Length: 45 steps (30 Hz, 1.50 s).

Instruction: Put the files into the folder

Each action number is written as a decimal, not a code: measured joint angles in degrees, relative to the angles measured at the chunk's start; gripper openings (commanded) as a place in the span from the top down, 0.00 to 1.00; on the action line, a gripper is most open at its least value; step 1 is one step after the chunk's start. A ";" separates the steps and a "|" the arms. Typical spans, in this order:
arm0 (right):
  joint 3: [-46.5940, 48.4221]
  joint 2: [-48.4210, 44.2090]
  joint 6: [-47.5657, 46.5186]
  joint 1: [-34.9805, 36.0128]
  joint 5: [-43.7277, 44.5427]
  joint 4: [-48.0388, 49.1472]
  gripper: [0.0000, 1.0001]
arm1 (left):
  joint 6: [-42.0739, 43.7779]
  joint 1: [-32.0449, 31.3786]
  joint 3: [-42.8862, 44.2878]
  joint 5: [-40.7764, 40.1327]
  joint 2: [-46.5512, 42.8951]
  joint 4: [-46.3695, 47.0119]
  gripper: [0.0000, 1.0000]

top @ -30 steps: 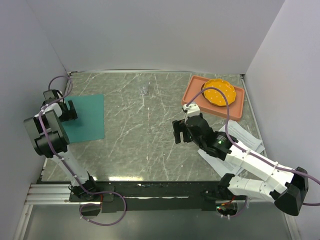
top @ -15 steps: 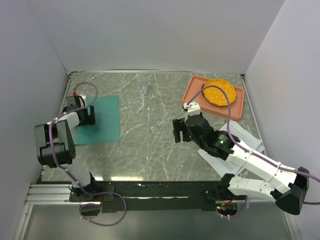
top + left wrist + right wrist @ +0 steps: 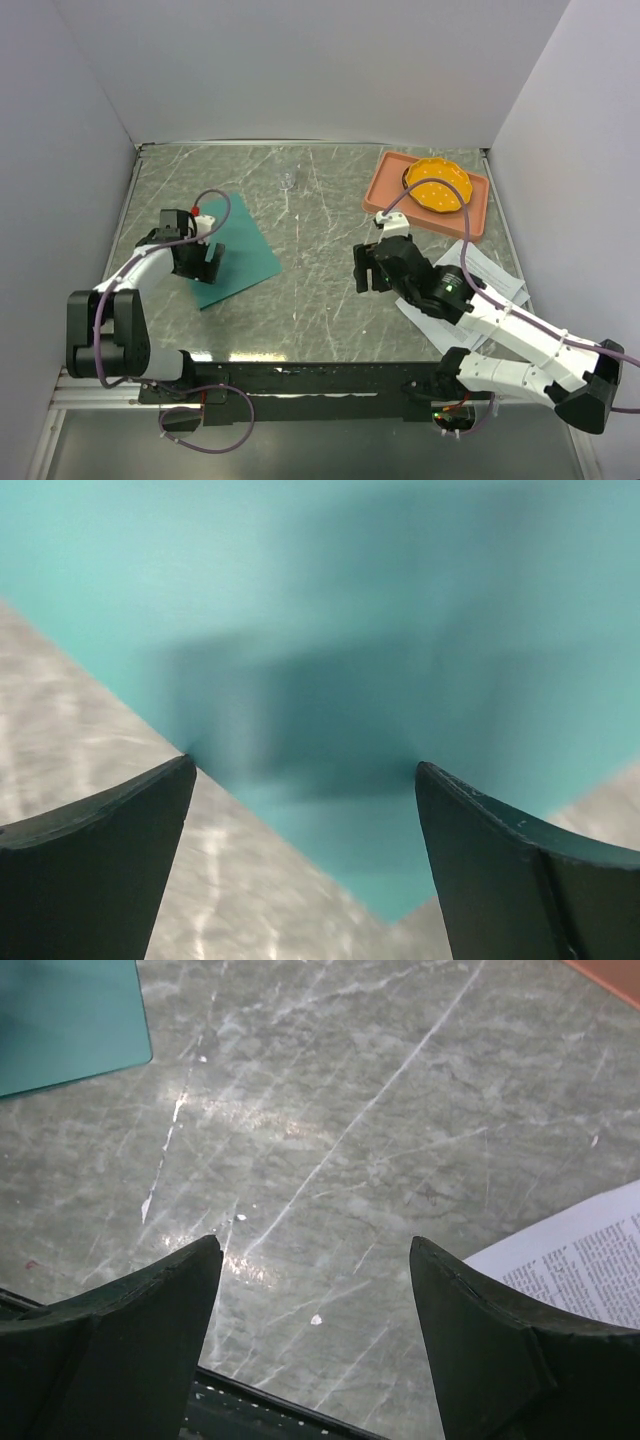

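Right wrist — files [image 3: 590,1260] print too small to read | right tool [image 3: 315,1250] released | left tool [image 3: 305,765] released over folder [image 3: 350,600]

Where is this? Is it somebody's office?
Probably a robot test booth, not an office: plain white walls box in a marble-look table, two robot arms are bolted at its edge, and props lie there, a teal folder and printed papers.

I see open marble table [image 3: 310,270] between the folder [image 3: 245,250] and the files [image 3: 490,273]. The salmon tray [image 3: 378,196] (orange plate [image 3: 437,187] inside) crowds the far right.
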 measured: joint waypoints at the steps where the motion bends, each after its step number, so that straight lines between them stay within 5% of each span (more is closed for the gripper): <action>1: 0.00 0.46 0.61 0.02 0.15 -0.37 0.18 | 0.61 -0.55 0.07 1.44 -0.81 -1.60 0.04; 9: -0.70 5.16 6.29 0.07 -0.11 -3.13 0.18 | 4.66 -9.79 6.54 11.87 -7.61 -15.21 0.02; 15: -3.45 5.11 10.12 0.24 -4.87 1.27 0.20 | 4.81 -7.80 16.79 6.08 -6.88 -11.54 0.01; 22: -5.44 7.43 12.90 3.89 -10.73 11.76 0.20 | -1.95 6.32 43.25 0.22 21.35 -6.38 0.03; 25: -5.62 7.89 12.94 6.27 -11.21 14.51 0.20 | -4.04 10.21 48.33 -1.46 30.47 -5.35 0.03; 45: -6.54 18.53 10.97 9.88 -19.63 27.65 0.20 | -4.76 12.68 51.93 -2.93 44.41 -4.26 0.06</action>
